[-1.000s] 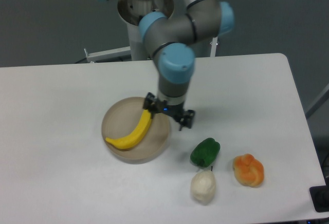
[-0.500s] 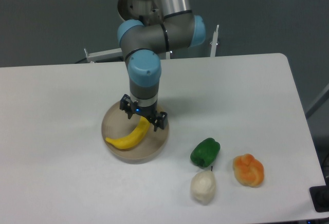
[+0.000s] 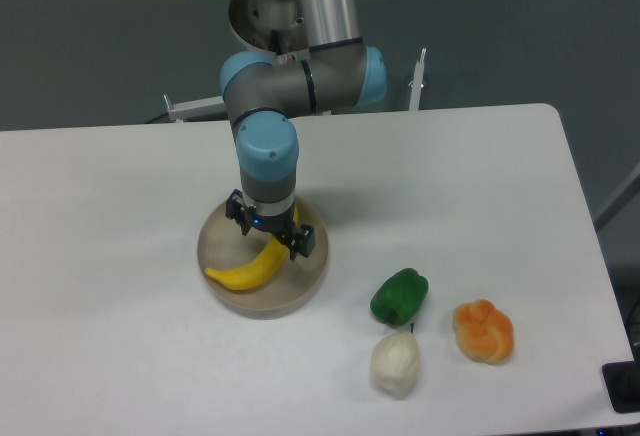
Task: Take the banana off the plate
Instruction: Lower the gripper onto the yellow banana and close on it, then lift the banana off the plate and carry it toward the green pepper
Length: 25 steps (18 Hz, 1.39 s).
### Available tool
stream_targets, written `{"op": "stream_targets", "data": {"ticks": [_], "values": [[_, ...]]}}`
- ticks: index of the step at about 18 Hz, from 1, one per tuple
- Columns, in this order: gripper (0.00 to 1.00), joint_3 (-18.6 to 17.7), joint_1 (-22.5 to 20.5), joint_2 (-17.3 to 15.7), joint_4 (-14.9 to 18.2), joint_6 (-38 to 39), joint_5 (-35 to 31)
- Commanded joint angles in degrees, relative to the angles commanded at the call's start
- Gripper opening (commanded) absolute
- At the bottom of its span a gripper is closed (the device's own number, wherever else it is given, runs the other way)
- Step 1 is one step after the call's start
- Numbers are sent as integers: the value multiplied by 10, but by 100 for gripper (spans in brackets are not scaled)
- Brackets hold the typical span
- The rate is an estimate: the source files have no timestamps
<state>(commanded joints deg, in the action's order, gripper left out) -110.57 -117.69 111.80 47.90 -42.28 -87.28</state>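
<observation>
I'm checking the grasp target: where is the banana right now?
The banana lies on the plate, left of centre on the table, directly under the gripper, with the green pepper to its right.

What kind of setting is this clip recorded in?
Most likely a robotics lab bench: a pedestal-mounted arm with its gripper over a plain white table, which holds only toy-looking props: a banana on a plate, a green pepper, a white garlic-like item and an orange fruit.

my gripper (image 3: 273, 229): moved left from beyond the plate's (image 3: 222, 284) right edge to over the plate | banana (image 3: 250, 266): its upper end, earlier just left of my gripper, now sits directly beneath it, between the fingers | my arm: swung left with it
</observation>
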Motion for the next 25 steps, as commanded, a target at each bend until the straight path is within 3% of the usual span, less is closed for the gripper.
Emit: {"op": "stream_targets", "data": {"ticks": [6,9,15,19,25], "values": [[37,3,0,-2,0,-4,1],[28,4,0,-1,0,-3,0],[25,11,-5,-9,2,-5,1],[24,40,-25,-26,7,-31,-1],[24,79,-113,-44,14,-153,-10]]}}
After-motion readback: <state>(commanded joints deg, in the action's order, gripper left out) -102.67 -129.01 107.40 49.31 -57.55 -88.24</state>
